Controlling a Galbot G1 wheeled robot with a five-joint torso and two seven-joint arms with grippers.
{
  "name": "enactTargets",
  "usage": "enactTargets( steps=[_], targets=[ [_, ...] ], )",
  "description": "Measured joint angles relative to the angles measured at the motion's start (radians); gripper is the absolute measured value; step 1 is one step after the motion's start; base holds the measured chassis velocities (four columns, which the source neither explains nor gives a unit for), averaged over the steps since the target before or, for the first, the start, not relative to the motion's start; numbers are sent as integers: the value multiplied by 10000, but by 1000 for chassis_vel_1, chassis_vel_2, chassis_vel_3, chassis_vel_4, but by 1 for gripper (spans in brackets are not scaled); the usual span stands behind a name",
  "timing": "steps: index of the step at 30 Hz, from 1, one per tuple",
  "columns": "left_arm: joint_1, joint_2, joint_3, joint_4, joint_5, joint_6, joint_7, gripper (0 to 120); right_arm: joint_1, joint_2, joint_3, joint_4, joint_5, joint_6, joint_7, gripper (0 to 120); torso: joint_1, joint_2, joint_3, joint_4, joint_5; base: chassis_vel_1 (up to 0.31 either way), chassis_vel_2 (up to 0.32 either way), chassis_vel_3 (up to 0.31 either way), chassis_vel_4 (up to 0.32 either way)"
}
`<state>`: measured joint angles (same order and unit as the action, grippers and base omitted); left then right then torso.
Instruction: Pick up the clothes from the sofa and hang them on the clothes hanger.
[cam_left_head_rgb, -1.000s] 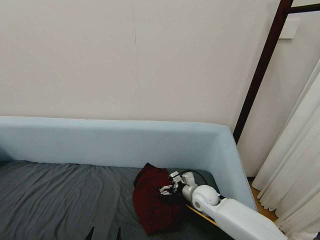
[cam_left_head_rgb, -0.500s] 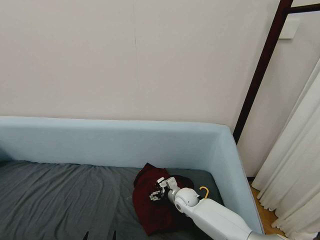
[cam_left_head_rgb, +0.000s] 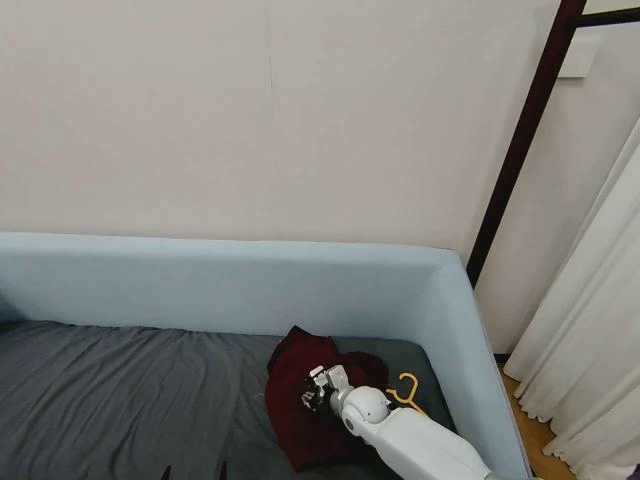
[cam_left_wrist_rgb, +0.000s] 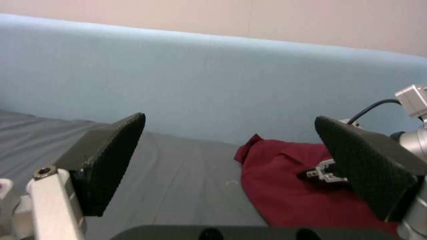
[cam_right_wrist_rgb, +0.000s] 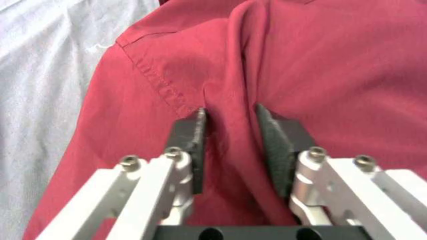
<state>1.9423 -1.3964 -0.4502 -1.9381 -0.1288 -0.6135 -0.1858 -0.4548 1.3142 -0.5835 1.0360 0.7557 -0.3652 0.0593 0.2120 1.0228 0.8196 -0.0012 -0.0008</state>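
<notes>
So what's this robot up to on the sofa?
The robot's right gripper is down on a dark red garment lying on the light blue sofa, its open fingers straddling a fold of the cloth. The left gripper hangs open nearby. An orange hanger lies beside the right arm.

The dark red cloth garment (cam_left_head_rgb: 293, 362) lies on the grey fabric sofa seat (cam_left_head_rgb: 120, 400), at its far right, before the pale blue padded backrest (cam_left_head_rgb: 220, 285). The yellow curved hanger (cam_left_head_rgb: 405, 388) lies to its right (toward the armrest (cam_left_head_rgb: 455, 330)). The right gripper (cam_right_wrist_rgb: 230, 117) sits on the garment, straddling a fold. The left gripper (cam_left_wrist_rgb: 229, 121) hangs spread over the seat, near and left.
</notes>
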Motion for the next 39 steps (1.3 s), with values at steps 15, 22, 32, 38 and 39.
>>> enactTargets(
  steps=[15,22,32,38,39],
  targets=[
    [-148,-8,23,136,-82,16,-48,100,-19,-485,-36,546,-162,354,0,0,0,0,0,1,1,0,0,0,0],
    [-303,10,36,186,-217,42,-53,100,1,-1383,124,1914,284,1207,223,0,0,0,0,-1,2,0,0,0,0],
    [-423,-61,77,249,-251,48,-88,100,809,-2814,660,4989,1802,1123,501,0,1,0,0,0,-1,0,0,0,0],
    [-486,-28,68,247,-341,48,-122,100,2177,-3357,329,6345,2759,932,629,0,1,0,1,0,0,0,0,0,0],
    [-497,-24,68,247,-356,48,-135,100,2448,-3395,273,6488,2913,917,632,0,1,-1,1,0,1,0,0,0,0]
  ],
)
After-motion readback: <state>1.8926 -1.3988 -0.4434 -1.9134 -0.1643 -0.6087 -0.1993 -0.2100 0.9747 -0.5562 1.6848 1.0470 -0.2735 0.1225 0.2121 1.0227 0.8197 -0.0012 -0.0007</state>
